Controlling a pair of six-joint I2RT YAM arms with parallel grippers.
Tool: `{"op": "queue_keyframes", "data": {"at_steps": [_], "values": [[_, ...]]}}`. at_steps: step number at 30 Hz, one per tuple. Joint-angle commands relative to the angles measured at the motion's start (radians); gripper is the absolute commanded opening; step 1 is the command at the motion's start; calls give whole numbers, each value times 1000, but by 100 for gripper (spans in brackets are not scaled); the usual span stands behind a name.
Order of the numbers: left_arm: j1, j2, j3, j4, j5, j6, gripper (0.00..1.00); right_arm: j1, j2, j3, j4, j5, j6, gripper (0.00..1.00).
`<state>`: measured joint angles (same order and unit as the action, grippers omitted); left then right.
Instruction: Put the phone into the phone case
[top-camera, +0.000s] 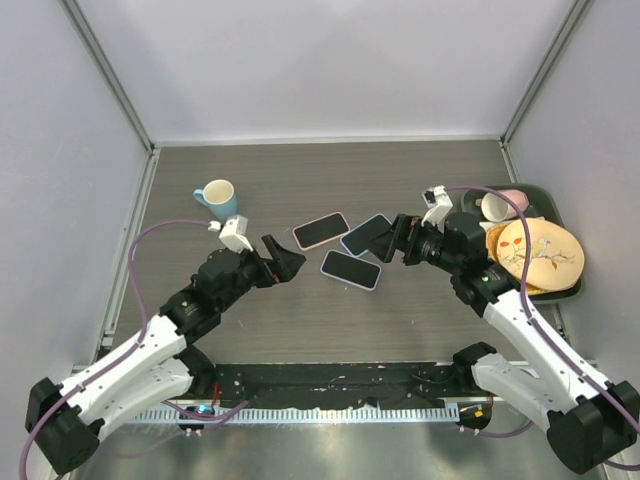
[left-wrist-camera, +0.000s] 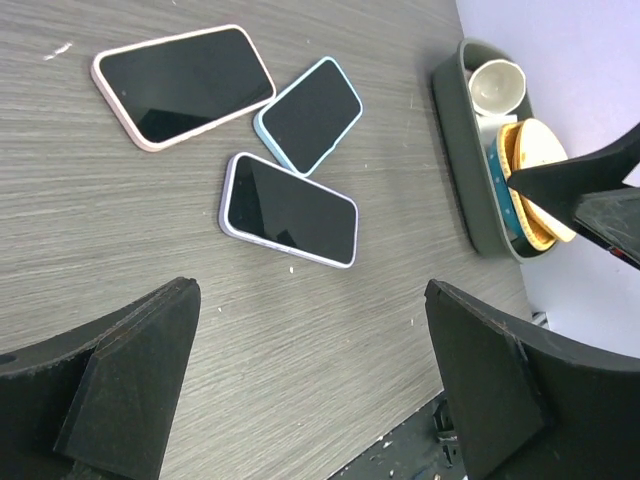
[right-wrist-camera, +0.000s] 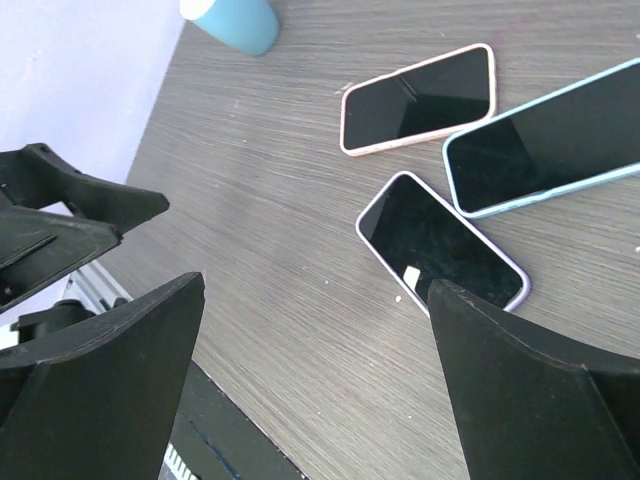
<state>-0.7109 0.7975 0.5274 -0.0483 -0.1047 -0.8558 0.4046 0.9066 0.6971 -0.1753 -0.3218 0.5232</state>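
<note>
Both pairs of jaws stand wide apart and hold nothing. I see the left gripper (top-camera: 287, 258) and the right gripper (top-camera: 393, 240) high over the wooden table (top-camera: 300, 180), pointing toward each other with three phones lying between them. All three lie flat with dark screens up, and each shows a coloured case rim. Nearest to the arm bases is the lavender-cased phone (top-camera: 351, 269). Just behind it are the pink-cased phone (top-camera: 321, 230) on the left and the blue-cased phone (top-camera: 366, 234) on the right, corners very close; I cannot tell if they touch. Farther back on the left a blue mug (top-camera: 217, 198) stands upright, well apart from the phones. At the far right a dark green tray (left-wrist-camera: 458, 150) holds a flowered plate (top-camera: 540, 252) and a pale cup (top-camera: 497, 205).
</note>
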Motion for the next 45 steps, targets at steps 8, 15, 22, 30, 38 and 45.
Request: {"op": "queue_keyframes", "data": {"at_steps": [8,15,22,30,38,45], "values": [[7,-63,88,-278,-206,113,100,3,-83,-33,50,-27,-5,100],[7,-34,180,-442,-351,139,100,2,-92,-33,33,-31,-32,100],[7,-37,198,-508,-444,141,100,3,-115,-25,48,-31,-43,100],[7,-50,209,-611,-546,100,100,3,-141,-30,46,-4,-48,100],[7,-58,198,-601,-543,124,100,3,-172,-47,46,46,-48,100],[7,-87,178,-549,-527,153,100,3,-190,-48,43,84,-55,100]]}}
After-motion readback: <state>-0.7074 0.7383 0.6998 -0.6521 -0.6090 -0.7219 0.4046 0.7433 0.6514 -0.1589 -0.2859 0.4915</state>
